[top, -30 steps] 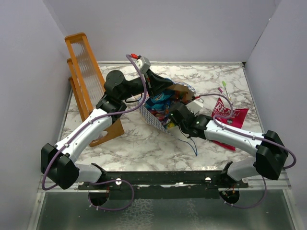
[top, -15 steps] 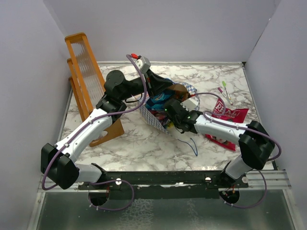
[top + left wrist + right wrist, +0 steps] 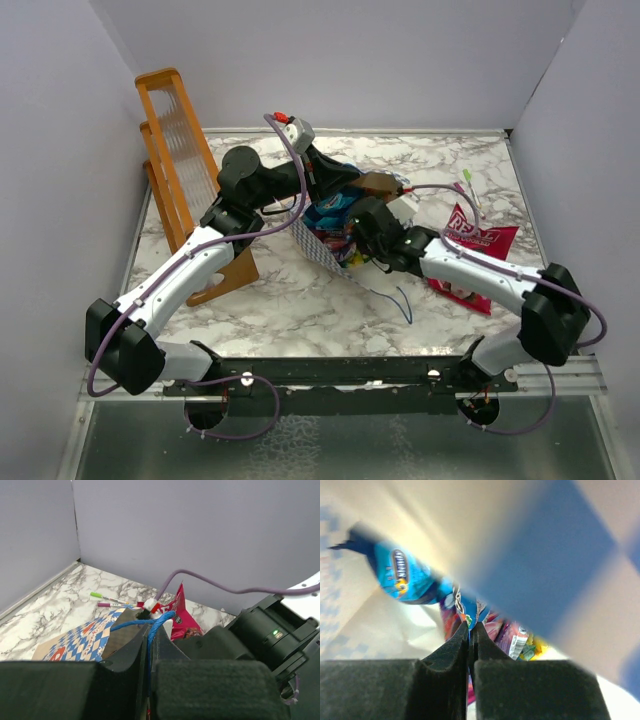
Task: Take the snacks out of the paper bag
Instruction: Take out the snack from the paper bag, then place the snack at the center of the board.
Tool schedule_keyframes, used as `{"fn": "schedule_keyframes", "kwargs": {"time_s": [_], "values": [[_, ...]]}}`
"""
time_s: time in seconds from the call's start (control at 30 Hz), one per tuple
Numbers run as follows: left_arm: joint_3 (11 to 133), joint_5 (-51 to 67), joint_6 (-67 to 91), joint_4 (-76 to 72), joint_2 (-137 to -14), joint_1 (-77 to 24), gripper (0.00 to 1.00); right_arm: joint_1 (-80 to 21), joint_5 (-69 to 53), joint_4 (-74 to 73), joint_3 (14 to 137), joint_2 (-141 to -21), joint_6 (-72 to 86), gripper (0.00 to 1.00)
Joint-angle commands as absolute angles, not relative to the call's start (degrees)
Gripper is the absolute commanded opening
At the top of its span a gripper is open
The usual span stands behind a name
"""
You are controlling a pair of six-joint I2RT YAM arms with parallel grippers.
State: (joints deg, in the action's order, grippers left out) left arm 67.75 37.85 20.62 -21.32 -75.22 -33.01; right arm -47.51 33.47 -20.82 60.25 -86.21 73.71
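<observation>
The blue-and-white checkered paper bag (image 3: 318, 243) lies on its side mid-table, mouth facing right. My left gripper (image 3: 335, 190) is shut on its thin blue cord handle (image 3: 156, 624), holding the upper edge up. My right gripper (image 3: 352, 240) reaches into the mouth and is shut on the edge of a small blue packet (image 3: 469, 611). More snacks lie inside: another blue packet (image 3: 402, 577) and purple, pink and yellow ones (image 3: 515, 641). The cream inner wall (image 3: 365, 630) surrounds them. The big pink-red "REAL" pouch (image 3: 478, 250) lies on the table to the right, outside the bag.
An orange wooden rack (image 3: 180, 170) stands at the back left beside the left arm. Two pens (image 3: 470, 190) lie at the back right near the pouch. A loose blue cord (image 3: 400, 298) trails on the marble in front of the bag. Grey walls enclose the table.
My right gripper's jaws have closed from partly open onto the blue packet inside the bag, and its arm has shifted slightly. The left gripper still holds the handle.
</observation>
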Motion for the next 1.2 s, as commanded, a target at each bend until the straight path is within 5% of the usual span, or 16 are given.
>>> {"fn": "schedule_keyframes", "kwargs": {"time_s": [0.0,0.4,0.63,0.93,1.17], "values": [[68.38,37.73,20.56,-23.69,-74.35,-33.31,0.00,-47.02,31.85,-22.75,59.37,-78.46,69.32,0.01],[68.62,35.54,19.82,-22.14,-74.86,-33.57,0.00,-47.02,23.05,-23.31,55.21,-49.42,43.72,0.01],[68.80,34.94,19.25,-21.36,-74.37,-33.66,0.00,-47.02,24.27,-29.36,64.98,-38.96,32.71,0.01],[68.73,34.46,18.49,-20.97,-74.44,-34.08,0.00,-47.02,50.37,-26.17,70.61,-42.85,18.97,0.01],[69.01,34.11,17.64,-20.00,-74.42,-34.41,0.00,-46.08,60.64,-6.69,66.64,-52.92,1.44,0.01]]}}
